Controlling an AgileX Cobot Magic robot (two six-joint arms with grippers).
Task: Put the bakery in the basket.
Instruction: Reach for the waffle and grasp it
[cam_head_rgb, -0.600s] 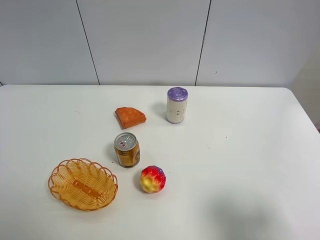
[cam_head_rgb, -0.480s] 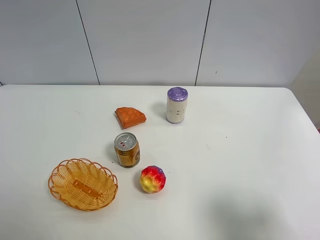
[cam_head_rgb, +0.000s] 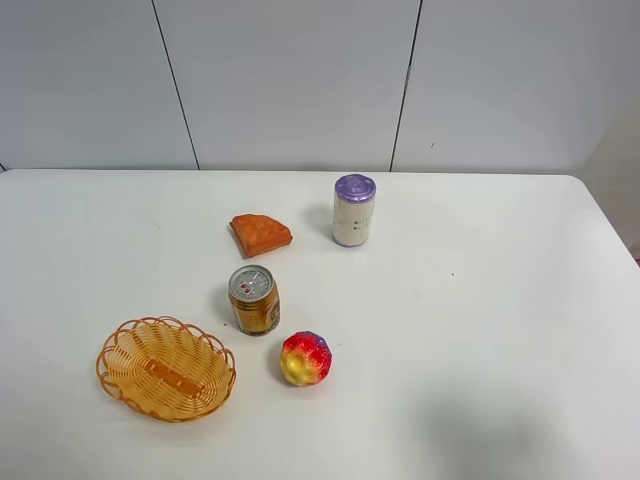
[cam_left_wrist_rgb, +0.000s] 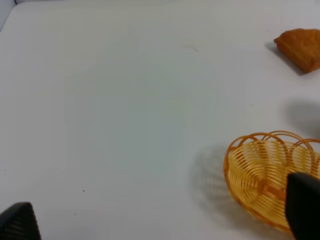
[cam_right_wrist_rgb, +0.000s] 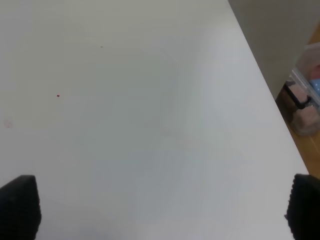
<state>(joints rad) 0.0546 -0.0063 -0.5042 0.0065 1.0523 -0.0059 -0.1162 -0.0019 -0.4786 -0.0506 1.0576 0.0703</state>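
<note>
The bakery (cam_head_rgb: 261, 234), a flat orange-brown waffle-like wedge, lies on the white table behind the middle; it also shows in the left wrist view (cam_left_wrist_rgb: 300, 47). The orange woven basket (cam_head_rgb: 166, 368) sits empty at the front left and shows in the left wrist view (cam_left_wrist_rgb: 260, 172). No arm or gripper shows in the exterior high view. My left gripper (cam_left_wrist_rgb: 160, 220) is open and empty, above bare table beside the basket. My right gripper (cam_right_wrist_rgb: 161, 207) is open and empty over bare table near the right edge.
A gold drink can (cam_head_rgb: 254, 299) stands between the bakery and the basket. A white can with a purple lid (cam_head_rgb: 353, 210) stands right of the bakery. A red-yellow bumpy ball (cam_head_rgb: 306, 358) lies right of the basket. The table's right edge (cam_right_wrist_rgb: 270, 95) has boxes beyond it.
</note>
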